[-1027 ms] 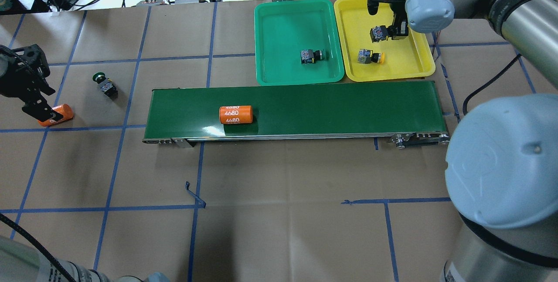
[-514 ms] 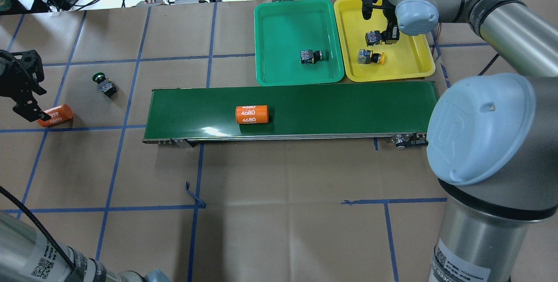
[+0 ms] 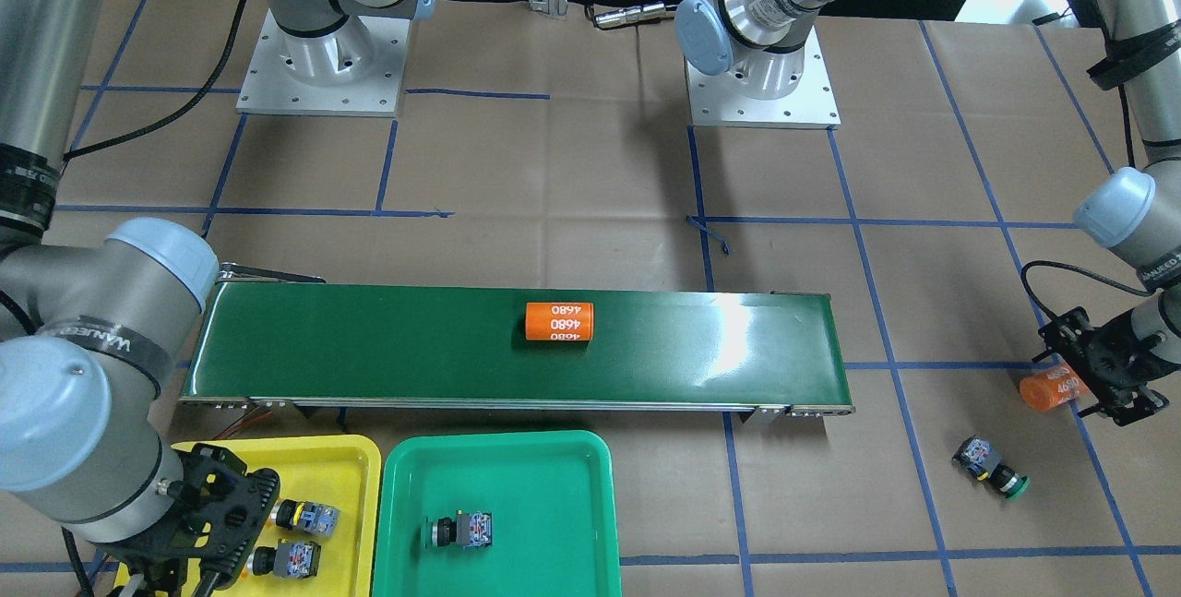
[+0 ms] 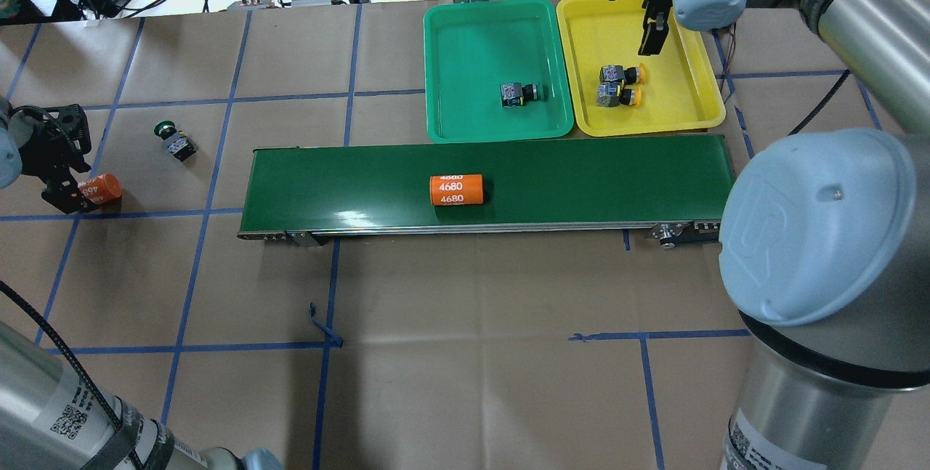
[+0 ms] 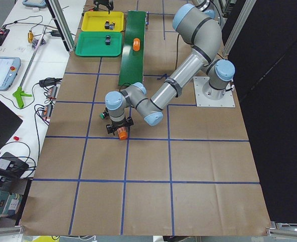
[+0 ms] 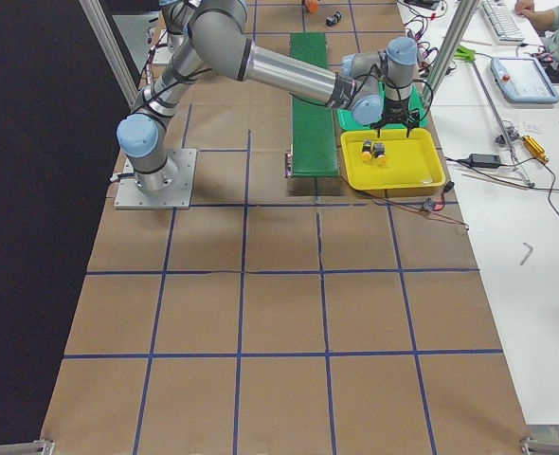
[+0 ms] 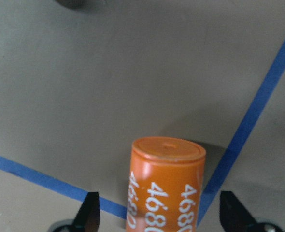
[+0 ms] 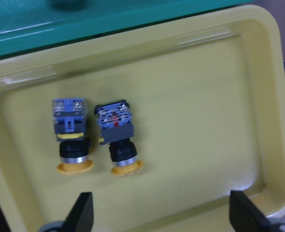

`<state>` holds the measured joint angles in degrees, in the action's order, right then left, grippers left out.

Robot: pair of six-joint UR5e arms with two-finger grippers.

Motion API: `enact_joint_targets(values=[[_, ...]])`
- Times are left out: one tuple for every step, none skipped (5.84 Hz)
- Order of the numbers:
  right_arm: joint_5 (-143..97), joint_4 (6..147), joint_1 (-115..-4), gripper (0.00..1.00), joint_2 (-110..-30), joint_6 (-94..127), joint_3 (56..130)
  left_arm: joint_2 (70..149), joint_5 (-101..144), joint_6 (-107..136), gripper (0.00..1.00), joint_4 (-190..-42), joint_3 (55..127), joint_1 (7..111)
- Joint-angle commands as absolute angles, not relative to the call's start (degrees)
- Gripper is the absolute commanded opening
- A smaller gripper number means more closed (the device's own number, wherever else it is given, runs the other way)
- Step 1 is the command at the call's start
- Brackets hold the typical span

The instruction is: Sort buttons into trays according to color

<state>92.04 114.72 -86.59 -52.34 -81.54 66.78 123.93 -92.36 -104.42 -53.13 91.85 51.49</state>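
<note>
The yellow tray (image 4: 676, 103) holds two yellow buttons (image 4: 623, 74) (image 4: 617, 96) lying side by side, seen close up in the right wrist view (image 8: 70, 140) (image 8: 117, 140). My right gripper (image 4: 649, 34) hangs open above them, holding nothing. One green button (image 4: 520, 93) lies in the green tray (image 4: 472, 56). A second green button (image 4: 174, 140) lies on the paper at the far left. My left gripper (image 4: 75, 195) is open and low beside it, its fingers straddling an orange "4680" cylinder (image 7: 166, 188) without touching it.
A long dark-green conveyor belt (image 4: 581, 179) runs in front of the trays, with another orange "4680" cylinder (image 4: 456, 189) on it. Cables and tools lie beyond the table's far edge. The right arm's elbow (image 4: 814, 223) looms over the near right.
My right gripper let go of the second yellow button in the yellow tray and pulled back toward the far rim. The belt's cylinder travelled right. My left gripper turned and settled over the orange cylinder.
</note>
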Motion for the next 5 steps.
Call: enact_joint_targets(values=[[91.9, 98.4, -87.2, 1.00, -60.9, -75.7, 66.6, 123.8, -92.4, -104.6, 0.06, -53.1, 91.8, 51.4], [91.4, 89.1, -87.6, 1.00, -66.1, -70.3, 67.1, 123.5, -92.3, -104.7, 0.00, -53.1, 91.7, 51.6], [91.3, 86.1, -88.1, 1.00, -71.1, -58.4, 68.1, 122.7, -92.4, -104.7, 0.00, -53.6, 91.5, 52.2], [91.1, 86.0, -88.2, 1.00, -74.0, -46.0, 70.9, 120.6, -92.3, -104.7, 0.00, -54.4, 91.6, 52.7], [90.9, 86.4, -88.2, 1.00, -77.5, -32.4, 75.7, 116.8, -92.4, -104.8, 0.00, -58.5, 91.8, 55.8]])
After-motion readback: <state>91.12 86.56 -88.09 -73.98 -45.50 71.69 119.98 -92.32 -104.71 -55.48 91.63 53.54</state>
